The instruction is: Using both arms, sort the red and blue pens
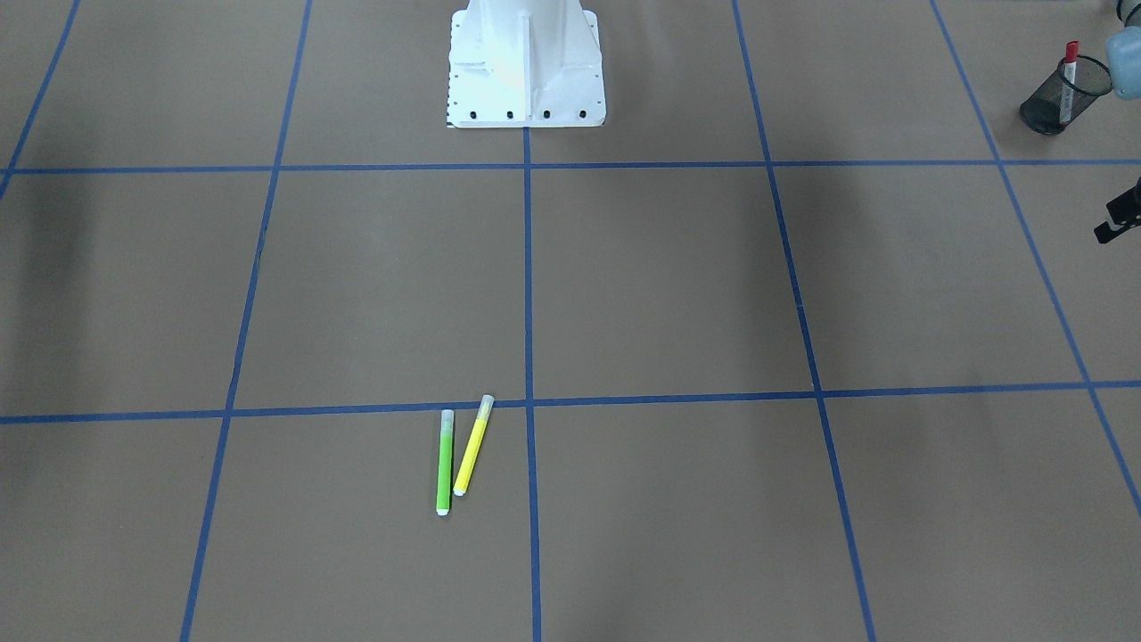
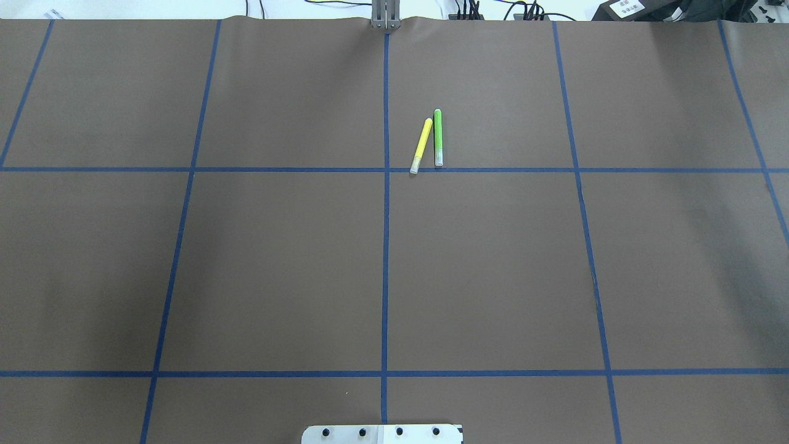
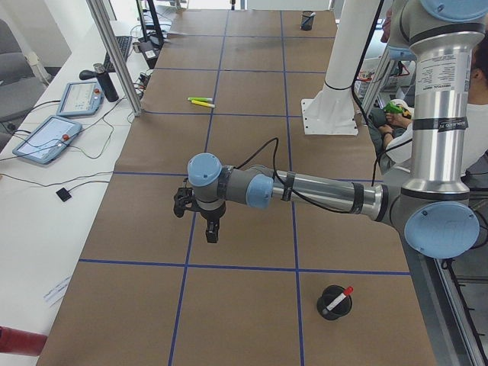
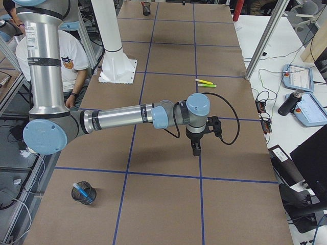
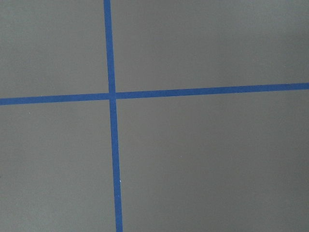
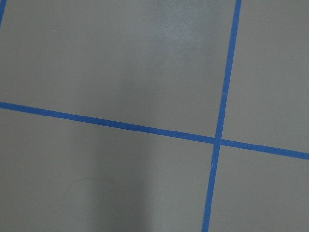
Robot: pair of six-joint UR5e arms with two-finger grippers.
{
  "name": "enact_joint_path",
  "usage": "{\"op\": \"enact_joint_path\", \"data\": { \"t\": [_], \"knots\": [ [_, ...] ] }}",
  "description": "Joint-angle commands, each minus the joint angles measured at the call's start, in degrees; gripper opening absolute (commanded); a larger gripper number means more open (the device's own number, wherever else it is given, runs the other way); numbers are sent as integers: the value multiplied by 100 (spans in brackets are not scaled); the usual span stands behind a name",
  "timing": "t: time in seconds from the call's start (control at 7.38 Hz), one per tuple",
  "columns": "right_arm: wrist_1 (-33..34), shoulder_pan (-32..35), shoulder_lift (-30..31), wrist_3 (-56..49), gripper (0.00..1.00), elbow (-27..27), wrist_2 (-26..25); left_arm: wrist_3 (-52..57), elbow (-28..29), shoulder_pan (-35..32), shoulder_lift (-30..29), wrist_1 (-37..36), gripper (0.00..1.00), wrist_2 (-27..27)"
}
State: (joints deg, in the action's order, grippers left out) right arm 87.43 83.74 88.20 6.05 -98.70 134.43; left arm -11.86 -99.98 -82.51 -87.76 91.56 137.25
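Observation:
The red pen (image 1: 1069,76) stands tilted in a black mesh cup (image 1: 1052,111) at the table's end on my left side; the left side view has the same red pen (image 3: 341,297) and cup (image 3: 328,313). A blue pen (image 4: 80,189) lies inside another mesh cup (image 4: 88,200) at the opposite end. My left gripper (image 3: 211,231) hangs over bare table, pointing down, with nothing seen in it. My right gripper (image 4: 195,149) hangs likewise over the table. Whether either is open or shut I cannot tell. Both wrist views show only brown table and blue tape.
A green highlighter (image 2: 438,137) and a yellow highlighter (image 2: 421,145) lie side by side near the far centre gridline. The white post stands at the table's middle edge. A seated person (image 4: 71,56) is behind the post. Teach pendants (image 3: 46,137) lie off the mat.

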Motion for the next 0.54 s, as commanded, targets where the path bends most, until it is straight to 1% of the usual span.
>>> {"op": "enact_joint_path", "data": {
  "t": [0.0, 0.14, 0.41],
  "knots": [
    [-190, -104, -13, 290, 99, 0, 4, 819, -118, -519, 5, -243, 100, 144],
    [-200, -147, -13, 343, 99, -9, 4, 1035, -127, -590, 31, -252, 100, 109],
    [-200, -148, -13, 352, 99, -96, 30, 1011, -180, -591, 75, -235, 100, 56]
  ]
}}
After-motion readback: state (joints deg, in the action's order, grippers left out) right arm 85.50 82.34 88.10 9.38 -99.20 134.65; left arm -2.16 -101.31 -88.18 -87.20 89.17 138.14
